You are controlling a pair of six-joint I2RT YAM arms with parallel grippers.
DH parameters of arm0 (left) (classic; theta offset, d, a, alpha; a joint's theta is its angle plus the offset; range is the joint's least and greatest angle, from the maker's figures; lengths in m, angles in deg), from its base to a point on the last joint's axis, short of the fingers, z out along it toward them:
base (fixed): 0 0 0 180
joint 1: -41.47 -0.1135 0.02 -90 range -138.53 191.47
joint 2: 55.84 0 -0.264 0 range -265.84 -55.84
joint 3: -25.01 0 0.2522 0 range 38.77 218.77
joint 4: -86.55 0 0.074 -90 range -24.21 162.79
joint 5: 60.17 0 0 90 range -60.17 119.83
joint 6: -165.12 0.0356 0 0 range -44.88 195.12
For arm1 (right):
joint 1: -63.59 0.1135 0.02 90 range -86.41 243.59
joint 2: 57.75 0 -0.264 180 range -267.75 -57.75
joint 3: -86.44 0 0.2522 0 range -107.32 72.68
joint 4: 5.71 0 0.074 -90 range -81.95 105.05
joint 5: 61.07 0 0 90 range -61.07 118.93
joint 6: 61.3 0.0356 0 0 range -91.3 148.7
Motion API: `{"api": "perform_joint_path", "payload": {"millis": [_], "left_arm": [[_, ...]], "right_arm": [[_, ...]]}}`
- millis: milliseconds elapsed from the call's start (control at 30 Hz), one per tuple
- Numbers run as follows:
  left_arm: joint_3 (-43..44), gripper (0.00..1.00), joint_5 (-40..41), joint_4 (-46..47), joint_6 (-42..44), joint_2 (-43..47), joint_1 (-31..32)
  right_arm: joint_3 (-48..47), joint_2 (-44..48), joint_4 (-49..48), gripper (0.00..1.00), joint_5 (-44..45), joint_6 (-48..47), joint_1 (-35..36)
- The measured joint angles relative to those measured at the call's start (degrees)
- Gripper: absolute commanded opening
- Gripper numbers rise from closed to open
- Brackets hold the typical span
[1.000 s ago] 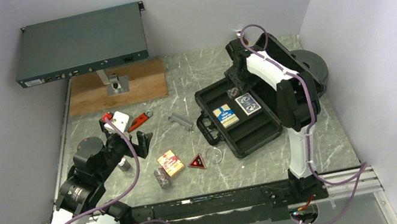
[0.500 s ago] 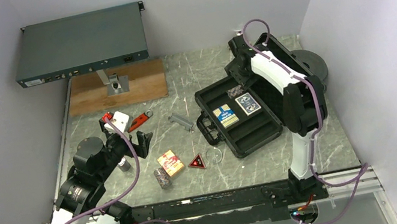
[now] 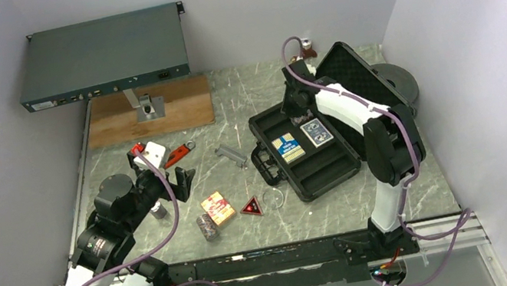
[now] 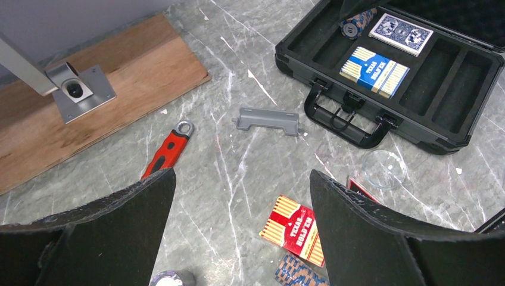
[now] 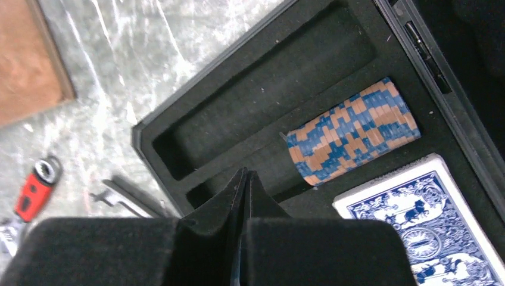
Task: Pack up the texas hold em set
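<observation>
Just beyond closed right gripper (image 5: 244,174), chip stack (image 5: 351,131), in case (image 5: 268,89)

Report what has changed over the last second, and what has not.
The right hand shut on nothing, and its arm swung left toward the far left corner of the black hard-plastic case, uncovering the foam-lined lid. The blue-and-orange chip stack lies in its slot as before. The left hand stayed open and still; the red-orange card box, red triangle and clear round disc did not move.
</observation>
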Motion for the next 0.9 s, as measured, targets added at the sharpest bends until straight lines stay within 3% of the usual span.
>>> {"api": "perform_joint_path", "payload": {"millis": [300,900], "left_arm": [[0.0,0.89,0.0,0.0,0.0,-0.2,0.0],[0.0,0.89,0.5,0.0,0.0,-0.5,0.0]], "right_arm": [[0.8,-2.9,-0.7,0.00,-0.5,-11.5,-0.9],[0.3,-4.1,-1.0,0.00,1.9,-17.6,-1.4]]}}
